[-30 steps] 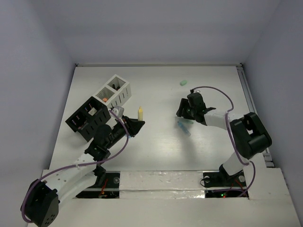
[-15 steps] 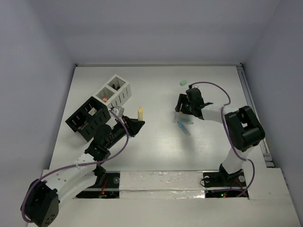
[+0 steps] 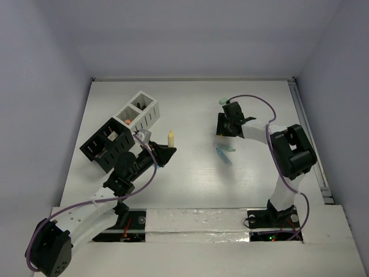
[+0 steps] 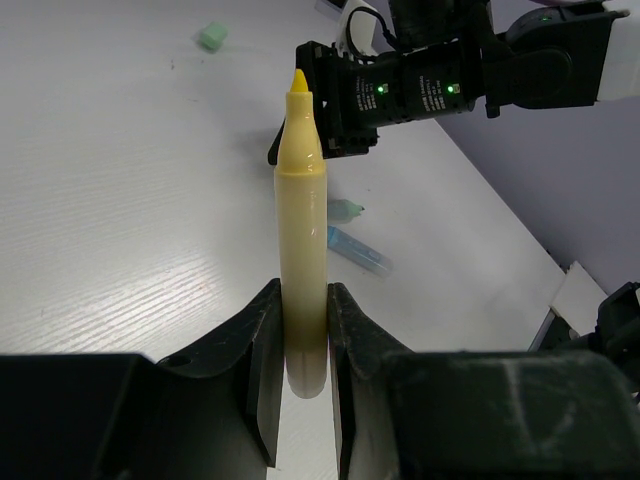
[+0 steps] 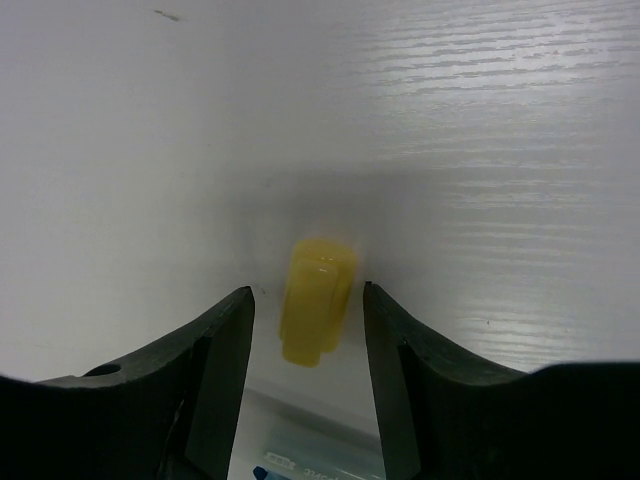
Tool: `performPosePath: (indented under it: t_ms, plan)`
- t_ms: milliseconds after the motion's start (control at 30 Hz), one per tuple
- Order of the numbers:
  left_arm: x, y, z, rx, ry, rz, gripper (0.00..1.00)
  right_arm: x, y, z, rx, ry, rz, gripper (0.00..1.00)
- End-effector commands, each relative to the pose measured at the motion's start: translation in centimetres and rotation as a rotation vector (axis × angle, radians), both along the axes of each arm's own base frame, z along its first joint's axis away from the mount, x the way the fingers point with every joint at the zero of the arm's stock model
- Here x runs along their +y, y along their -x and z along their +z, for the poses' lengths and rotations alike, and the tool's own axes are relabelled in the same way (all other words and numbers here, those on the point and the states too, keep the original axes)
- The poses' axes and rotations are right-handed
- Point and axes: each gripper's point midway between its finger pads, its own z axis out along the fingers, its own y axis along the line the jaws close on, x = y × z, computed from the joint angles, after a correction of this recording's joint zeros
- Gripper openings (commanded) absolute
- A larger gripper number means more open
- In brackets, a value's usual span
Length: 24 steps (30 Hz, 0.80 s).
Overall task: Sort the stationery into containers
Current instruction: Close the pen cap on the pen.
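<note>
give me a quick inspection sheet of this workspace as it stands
surface: white table, no spills seen
job's things: white container and black container at far left; blue marker, green-tipped piece and green block lie loose
clutter: nothing seen
end effectors: left end effector shut on yellow marker; right end effector open, straddling yellow piece on the table
cables: purple cable runs along each arm, clear of the stationery
surroundings: plain grey walls; rail along the table's right edge
</note>
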Motion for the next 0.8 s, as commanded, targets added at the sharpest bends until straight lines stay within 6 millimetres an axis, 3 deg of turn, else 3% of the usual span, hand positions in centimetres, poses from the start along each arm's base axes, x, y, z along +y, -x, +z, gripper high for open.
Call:
performPosePath:
  t_ms: [0,100,233,500,600,633,767]
  plan:
    - [-0.2,0.0,1.0,-0.049,0.016,-0.008,0.00,-1.0,0.3,-0.3,0.056,0.081,0.015,0.52]
    - [-0.2,0.0,1.1,-0.052,0.018,-0.008,0.00,-1.3,0.4,-0.8,0.081,0.111,0.019,0.46]
    - [-0.2,0.0,1.1,-0.050,0.017,-0.007,0.00,-1.0,0.1,-0.5,0.088,0.134,0.034,0.47]
    - [-0.1,0.0,1.1,-0.050,0.015,-0.005,0.00,0.0,0.5,-1.9,0.137,0.170,0.065,0.47]
    - [-0.2,-0.1,1.0,-0.046,0.015,-0.005,0.00,0.2,0.3,-1.9,0.132,0.165,0.061,0.36]
    - [-0.2,-0.1,1.0,-0.044,0.013,-0.008,0.00,0.2,0.2,-1.7,0.127,0.162,0.060,0.28]
    - [-0.2,-0.2,0.8,-0.040,0.008,-0.004,0.00,0.7,-0.4,-0.5,0.089,0.135,0.055,0.17]
